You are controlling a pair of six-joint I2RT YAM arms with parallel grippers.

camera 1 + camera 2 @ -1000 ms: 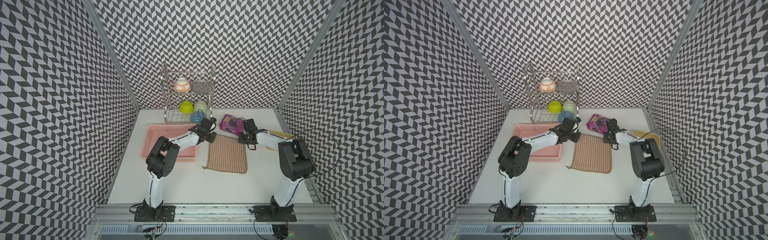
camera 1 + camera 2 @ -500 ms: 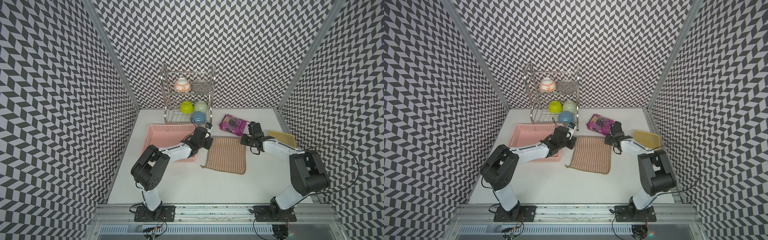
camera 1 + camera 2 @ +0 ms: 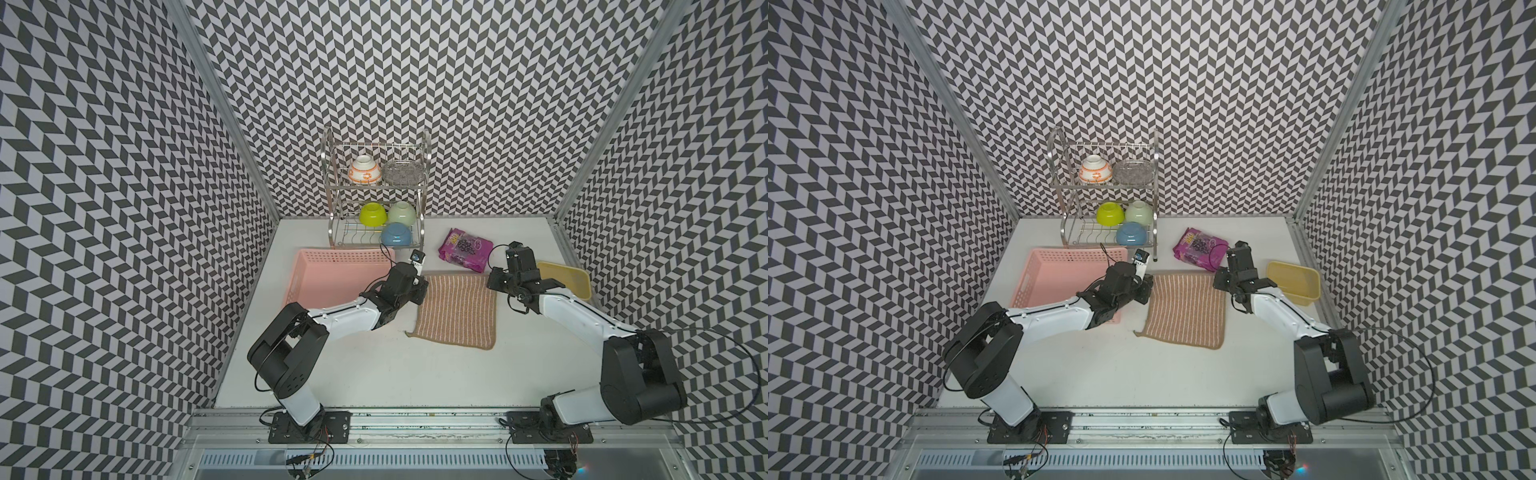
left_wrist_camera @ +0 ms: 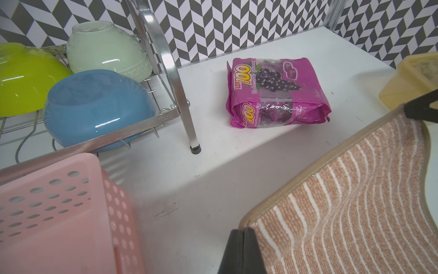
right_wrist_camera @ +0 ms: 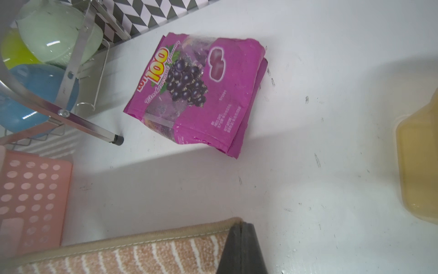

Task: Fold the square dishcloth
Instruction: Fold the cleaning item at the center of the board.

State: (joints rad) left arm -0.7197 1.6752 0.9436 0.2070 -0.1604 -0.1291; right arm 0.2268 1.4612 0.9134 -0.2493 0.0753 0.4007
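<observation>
Both arms have raised their grippers since a second ago, bringing the far corners of the square dishcloth with them. From the top views I cannot see either set of fingertips, as the wrists cover them. The wrist cameras settle it: my left gripper is clamped tight on the far left corner, and my right gripper is pinched on the far right one. The cloth lies mid-table, its far edge raised and pulled straight, and its near left corner is slightly curled. The right wrist view cuts most of it off. My left forearm hides the near right corner of the pink basket, just left of the cloth. Beyond stand the dish rack with a blue bowl and a purple candy bag. A yellow container sits right, partly behind my right wrist.
</observation>
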